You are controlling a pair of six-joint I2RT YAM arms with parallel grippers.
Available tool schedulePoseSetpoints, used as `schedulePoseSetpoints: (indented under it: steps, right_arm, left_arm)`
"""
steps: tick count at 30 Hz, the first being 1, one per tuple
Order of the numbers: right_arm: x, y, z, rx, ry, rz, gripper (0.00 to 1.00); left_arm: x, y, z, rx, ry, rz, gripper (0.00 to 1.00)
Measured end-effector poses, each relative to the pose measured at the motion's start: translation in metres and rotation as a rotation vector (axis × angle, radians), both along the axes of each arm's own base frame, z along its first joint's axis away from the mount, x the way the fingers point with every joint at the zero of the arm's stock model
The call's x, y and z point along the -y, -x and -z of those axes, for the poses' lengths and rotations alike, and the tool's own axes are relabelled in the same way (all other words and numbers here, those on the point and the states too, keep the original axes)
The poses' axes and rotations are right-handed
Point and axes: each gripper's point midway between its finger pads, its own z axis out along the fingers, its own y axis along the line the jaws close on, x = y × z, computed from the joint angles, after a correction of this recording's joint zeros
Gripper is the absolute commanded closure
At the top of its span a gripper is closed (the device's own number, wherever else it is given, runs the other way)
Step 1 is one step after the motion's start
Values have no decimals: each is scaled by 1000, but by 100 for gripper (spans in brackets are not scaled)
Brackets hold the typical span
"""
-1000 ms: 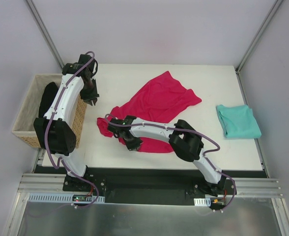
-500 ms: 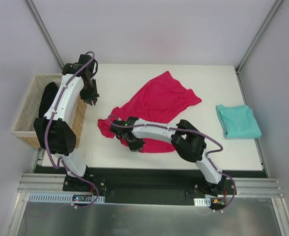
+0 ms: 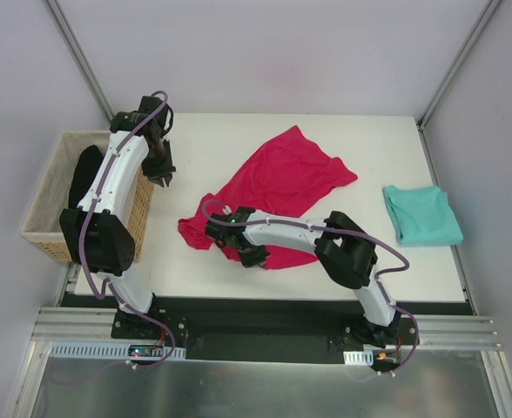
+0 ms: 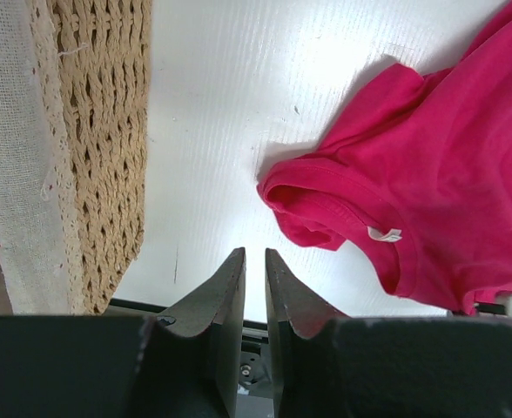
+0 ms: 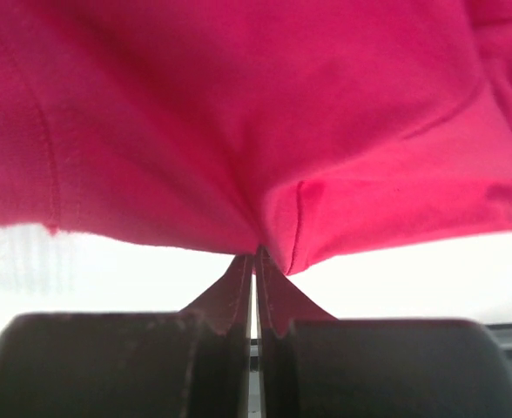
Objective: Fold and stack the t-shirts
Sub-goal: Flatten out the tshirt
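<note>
Right pincer (image 3: 241, 251) is clamped shut on the crimson-pink t-shirt (image 3: 286, 178). The right wrist view shows a fold of its hem pinched at the tips (image 5: 254, 257), with the cloth bunched above them. The shirt lies rumpled across the middle of the bench (image 3: 239, 131), running from near the front edge toward the back. Its collar end and white neck label (image 4: 383, 233) point at the left edge.

Left pincer (image 3: 163, 174) hangs over the bench's left edge, just beside the wicker basket (image 3: 47, 193) — jaws a narrow slit apart, nothing between them.

Teal t-shirt (image 3: 421, 215) sits folded by the right edge — well apart from the crimson-pink one.
</note>
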Motion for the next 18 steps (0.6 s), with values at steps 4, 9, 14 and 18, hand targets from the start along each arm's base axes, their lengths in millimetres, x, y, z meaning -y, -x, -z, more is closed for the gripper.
schedulePoseSetpoints:
  steps: [4,9,14,18]
  right_arm:
    - [15,-4,-4,22,16,66,99]
    - [34,-6,1,20,47,140,99]
    - [37,-4,2,19,54,158,99]
    - [35,-5,0,19,49,154,99]
  left_arm:
    - [0,0,0,1,0,0,86]
    - [0,-1,0,1,1,0,86]
    - [1,-3,-1,4,2,0,86]
    - [2,-6,0,3,7,2,86]
